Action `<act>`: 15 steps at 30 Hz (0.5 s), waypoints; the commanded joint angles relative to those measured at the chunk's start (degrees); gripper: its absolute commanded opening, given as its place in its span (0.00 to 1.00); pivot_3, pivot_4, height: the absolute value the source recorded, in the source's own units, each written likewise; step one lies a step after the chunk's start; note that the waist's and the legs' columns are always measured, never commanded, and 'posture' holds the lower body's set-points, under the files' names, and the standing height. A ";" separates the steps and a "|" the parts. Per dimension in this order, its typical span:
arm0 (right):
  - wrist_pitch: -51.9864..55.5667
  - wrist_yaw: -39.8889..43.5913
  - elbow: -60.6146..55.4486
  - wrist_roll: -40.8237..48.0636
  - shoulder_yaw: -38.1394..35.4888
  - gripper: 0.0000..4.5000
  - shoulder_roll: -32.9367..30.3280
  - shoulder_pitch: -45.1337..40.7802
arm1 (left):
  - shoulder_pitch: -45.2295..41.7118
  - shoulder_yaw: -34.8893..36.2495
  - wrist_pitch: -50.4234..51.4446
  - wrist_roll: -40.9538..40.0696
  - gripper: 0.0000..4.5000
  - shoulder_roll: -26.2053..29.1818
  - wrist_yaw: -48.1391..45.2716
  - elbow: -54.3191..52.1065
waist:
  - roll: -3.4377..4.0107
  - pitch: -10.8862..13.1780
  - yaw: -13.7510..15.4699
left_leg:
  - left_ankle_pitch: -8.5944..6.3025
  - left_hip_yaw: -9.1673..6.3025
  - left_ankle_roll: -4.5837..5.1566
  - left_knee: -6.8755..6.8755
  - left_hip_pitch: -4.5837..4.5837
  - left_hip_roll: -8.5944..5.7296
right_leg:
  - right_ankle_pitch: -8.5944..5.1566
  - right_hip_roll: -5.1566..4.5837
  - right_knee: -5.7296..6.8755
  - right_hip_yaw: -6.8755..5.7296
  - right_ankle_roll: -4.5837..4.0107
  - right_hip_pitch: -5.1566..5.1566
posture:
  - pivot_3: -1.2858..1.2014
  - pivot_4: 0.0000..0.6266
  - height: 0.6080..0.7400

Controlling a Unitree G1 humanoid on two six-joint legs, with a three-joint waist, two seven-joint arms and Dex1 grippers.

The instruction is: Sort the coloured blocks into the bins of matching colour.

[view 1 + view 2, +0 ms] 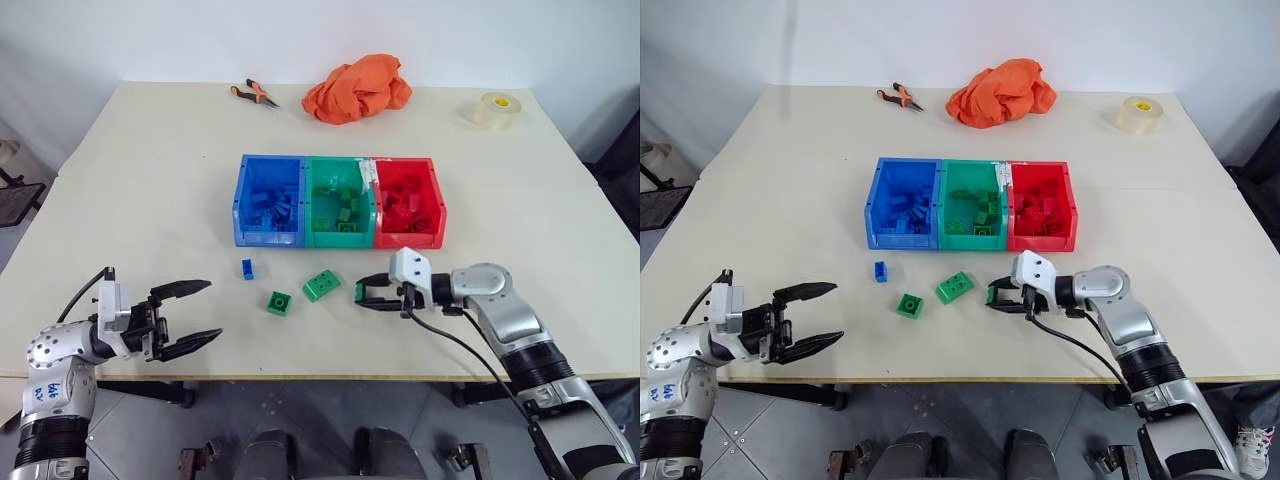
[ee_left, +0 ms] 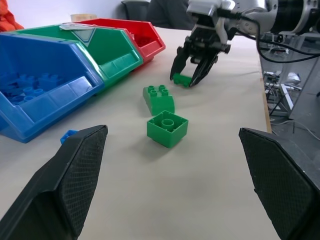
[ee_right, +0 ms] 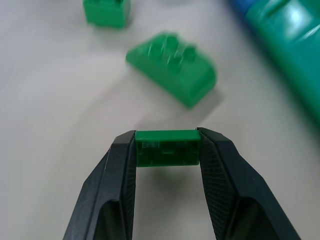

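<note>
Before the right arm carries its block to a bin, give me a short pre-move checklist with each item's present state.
1. Right pincer shut on the small green block, one finger on each side: ok.
2. Block lifted off the table: cannot tell; it sits at or just above the surface.
3. Green bin open on top, with green blocks already inside: ok.
4. Way from the pincer up to the green bin free of loose blocks; the rounded green block and the square green block lie off to the side: ok.
5. Left pincer open, holding nothing, well apart from the right arm's way: ok.
6. Blue block not yet binned: not ok.
</note>
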 commanded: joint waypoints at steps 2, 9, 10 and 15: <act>5.16 -6.80 -1.06 2.32 -5.27 0.31 2.48 -7.50 | -0.33 0.83 -1.09 -0.37 1.00 -0.30 0.75 -0.97 | 0.01 0.01 -0.51 | 0.01 0.01 -0.01 0.01 0.00 0.00 | 0.00 -0.01 0.01 0.00 0.00 -0.01 | 0.52 0.24 1.00; -1.06 -14.21 18.35 -3.50 -5.32 0.48 7.51 -22.71 | -2.33 0.14 -1.90 0.37 1.00 -0.60 1.45 0.64 | 0.00 0.00 -1.04 | 0.02 0.05 -0.07 -0.05 -0.03 0.00 | -0.01 0.01 0.32 -0.02 -0.02 -0.24 | 0.52 0.24 1.00; -2.85 -14.17 20.50 -4.04 -5.22 0.54 7.97 -23.70 | -2.53 0.07 -1.98 0.43 1.00 -0.67 1.55 0.74 | 0.00 0.00 -0.98 | 0.02 0.07 -0.07 -0.06 -0.01 -0.01 | -0.01 0.02 0.43 -0.02 -0.02 -0.30 | 0.52 0.24 1.00; -8.61 -13.78 26.26 -5.39 -5.26 0.92 9.70 -26.53 | -2.84 0.02 -2.47 0.50 1.00 -0.93 1.85 0.93 | -0.03 -0.01 -0.93 | 0.02 0.10 -0.06 -0.05 -0.05 -0.08 | 0.00 -0.01 0.85 -0.03 -0.01 -0.53 | 0.52 0.24 1.00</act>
